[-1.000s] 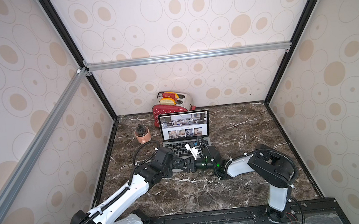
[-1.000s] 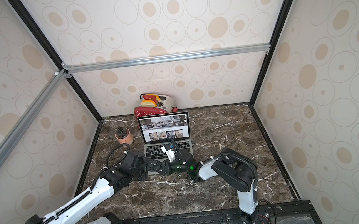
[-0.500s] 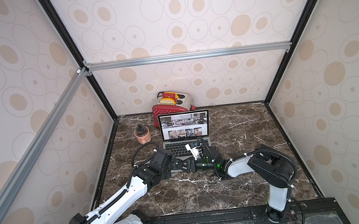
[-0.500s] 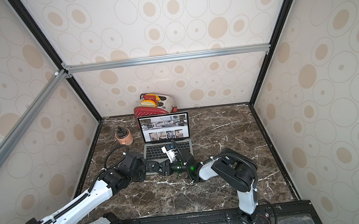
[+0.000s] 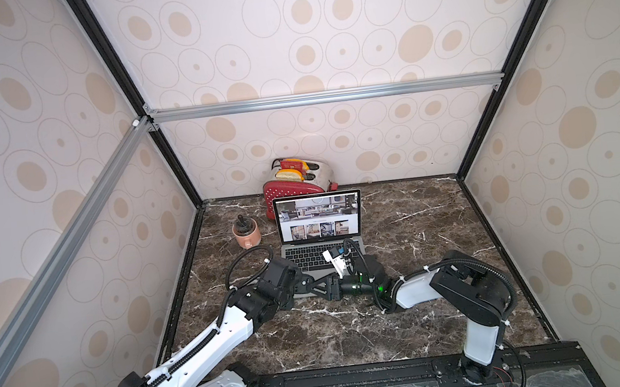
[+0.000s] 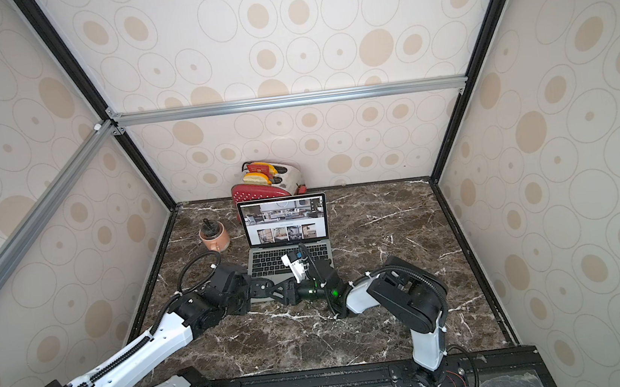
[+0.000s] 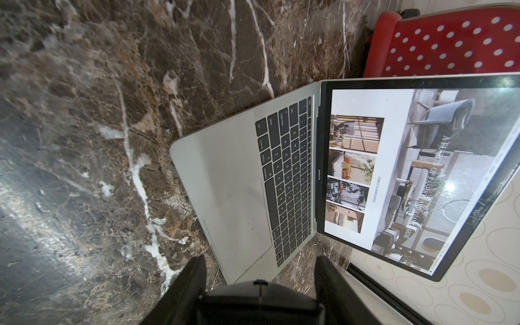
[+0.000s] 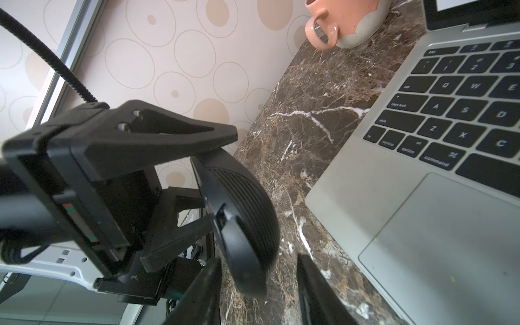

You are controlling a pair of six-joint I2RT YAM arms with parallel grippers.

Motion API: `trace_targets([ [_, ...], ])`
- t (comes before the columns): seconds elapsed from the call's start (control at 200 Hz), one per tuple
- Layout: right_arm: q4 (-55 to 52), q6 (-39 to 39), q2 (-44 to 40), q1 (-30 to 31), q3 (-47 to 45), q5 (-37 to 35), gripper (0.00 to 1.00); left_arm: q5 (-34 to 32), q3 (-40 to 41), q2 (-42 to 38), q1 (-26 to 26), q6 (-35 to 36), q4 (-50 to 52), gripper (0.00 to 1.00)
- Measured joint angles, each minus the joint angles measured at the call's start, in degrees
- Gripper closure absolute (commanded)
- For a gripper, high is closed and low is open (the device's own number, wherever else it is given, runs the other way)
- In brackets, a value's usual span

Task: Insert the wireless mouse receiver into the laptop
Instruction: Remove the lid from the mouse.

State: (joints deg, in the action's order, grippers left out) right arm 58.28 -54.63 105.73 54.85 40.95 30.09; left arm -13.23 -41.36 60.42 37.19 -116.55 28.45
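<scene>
The silver-grey laptop (image 5: 318, 217) (image 6: 285, 220) stands open mid-table, its screen lit and its palm rest (image 7: 236, 180) (image 8: 422, 225) bare. Just in front of it, low over the marble, my left gripper (image 5: 328, 287) (image 7: 260, 259) is shut on a black wireless mouse (image 7: 259, 292) (image 8: 242, 225), held on edge. My right gripper (image 5: 337, 289) (image 8: 259, 260) faces it from the other side. Its jaws stand apart on either side of the mouse's end, with a gap on the laptop side. The wireless mouse receiver does not show in any view.
A pink mug (image 5: 246, 234) (image 8: 337, 25) stands left of the laptop near the left wall. A red dotted toaster (image 5: 292, 188) (image 7: 450, 42) sits behind the screen against the back wall. Both arms meet at the laptop's front edge. Walls close three sides.
The right gripper's jaws have narrowed a little around the mouse's end. Both arms stay almost where they were, and the left still holds the mouse.
</scene>
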Motion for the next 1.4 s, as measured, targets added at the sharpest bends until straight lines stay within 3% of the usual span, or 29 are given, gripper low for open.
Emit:
trace_targets([
  [0.506, 0.46, 0.48, -1.36, 0.00, -0.83, -0.20, 0.69, 0.00, 0.33, -1.03, 0.00, 0.02, 0.52, 1.00],
  [1.402, 2.14, 0.85, -3.72, 0.04, -1.88, 1.38, 0.87, -1.20, 1.53, -1.46, 0.00, 0.00, 0.81, 1.00],
])
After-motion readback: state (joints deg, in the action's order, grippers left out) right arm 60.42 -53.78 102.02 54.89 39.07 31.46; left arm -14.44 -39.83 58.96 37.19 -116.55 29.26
